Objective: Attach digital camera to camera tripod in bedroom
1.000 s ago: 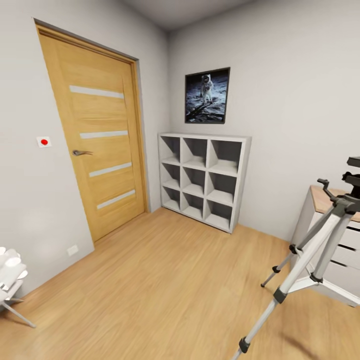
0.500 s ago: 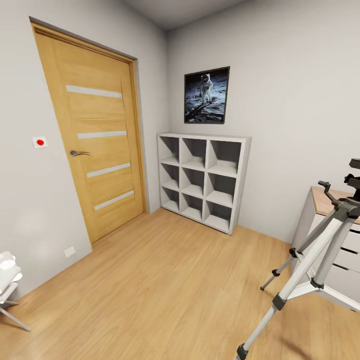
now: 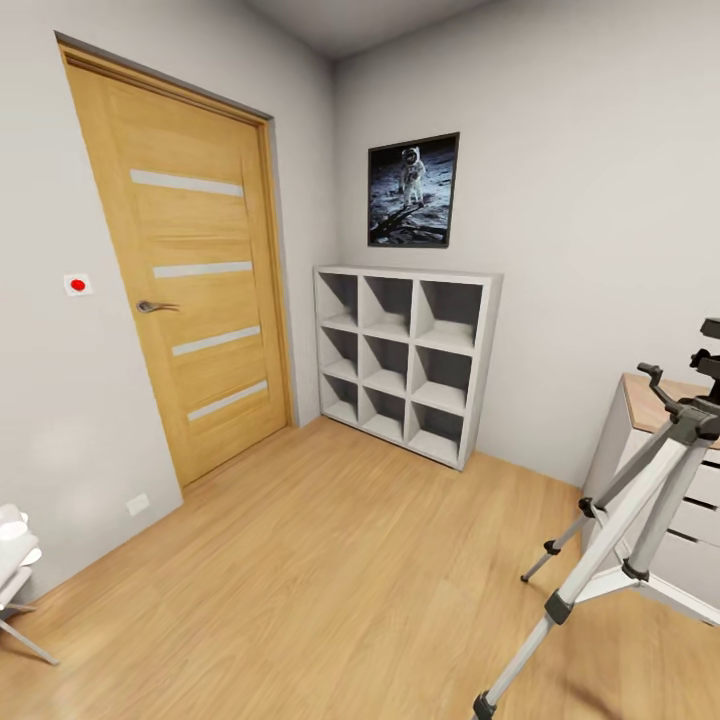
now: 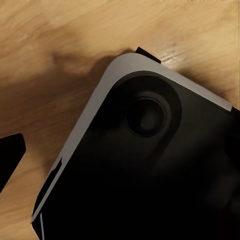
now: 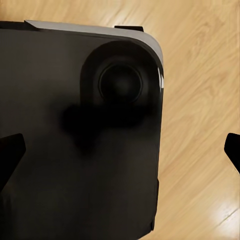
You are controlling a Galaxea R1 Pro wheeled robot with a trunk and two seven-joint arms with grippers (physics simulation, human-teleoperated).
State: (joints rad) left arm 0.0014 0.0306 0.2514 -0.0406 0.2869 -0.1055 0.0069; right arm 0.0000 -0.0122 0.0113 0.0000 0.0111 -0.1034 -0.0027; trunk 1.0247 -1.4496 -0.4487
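While the robot is on its way through the bedroom (image 3: 560, 180), the tripod (image 3: 640, 480) stands at the right edge of the head view beside the desk (image 3: 640, 395); the digital camera isn't visible anywhere, so finding it looks like the next job. Both wrist views look down past dark finger tips (image 5: 10, 150) at the robot's base (image 4: 150, 165) over the wood floor (image 3: 330, 560): the right jaws are spread wide and hold nothing, while the left can't be judged. Door (image 3: 190, 270), cube shelf (image 3: 405, 360) and poster (image 3: 413, 190) sit well clear; the tripod's splayed legs are the likely snag.
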